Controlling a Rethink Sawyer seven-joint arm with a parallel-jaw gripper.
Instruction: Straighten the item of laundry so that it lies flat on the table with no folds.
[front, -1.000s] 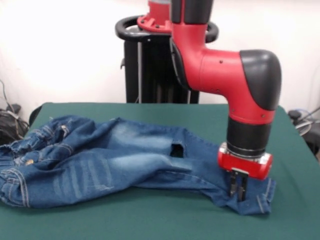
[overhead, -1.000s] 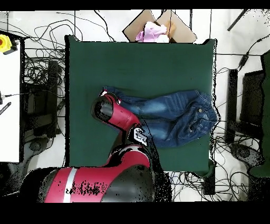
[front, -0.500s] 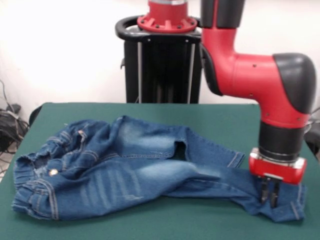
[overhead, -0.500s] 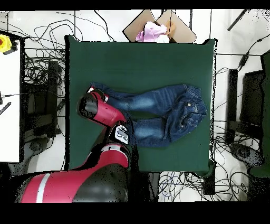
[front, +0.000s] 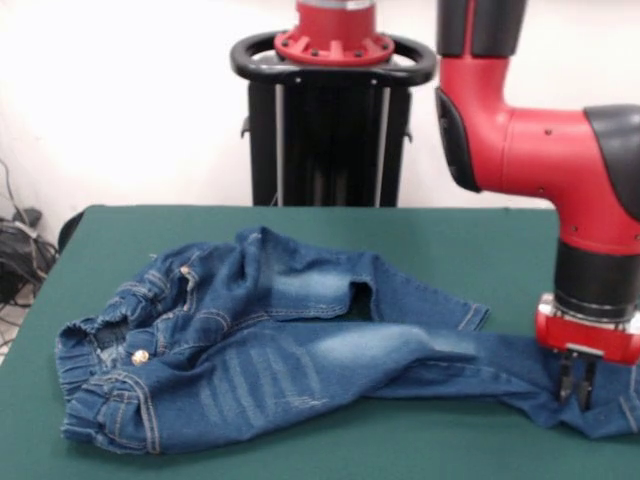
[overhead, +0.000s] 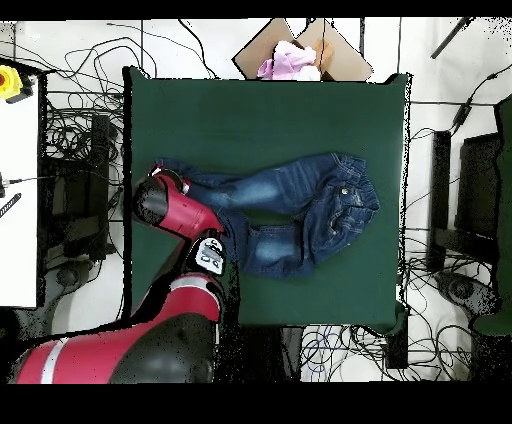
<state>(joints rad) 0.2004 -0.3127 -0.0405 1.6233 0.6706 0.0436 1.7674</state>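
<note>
On the table (front: 300, 225), the jeans (front: 270, 340) are pinched at one leg's hem by the gripper (front: 577, 385); a cardboard box (overhead: 300, 50), seemingly holding pink cloth, is seen beyond.

Lighting is bright and even, seemingly from overhead. In the front view the pale wall behind the pedestal (front: 335, 110) is washed out, and the jeans (front: 270, 340) cast only a thin soft shadow on the green table (front: 450, 240). The arm's red shell (front: 530, 150) shows mild sheen. Everything looks slightly soft.
</note>
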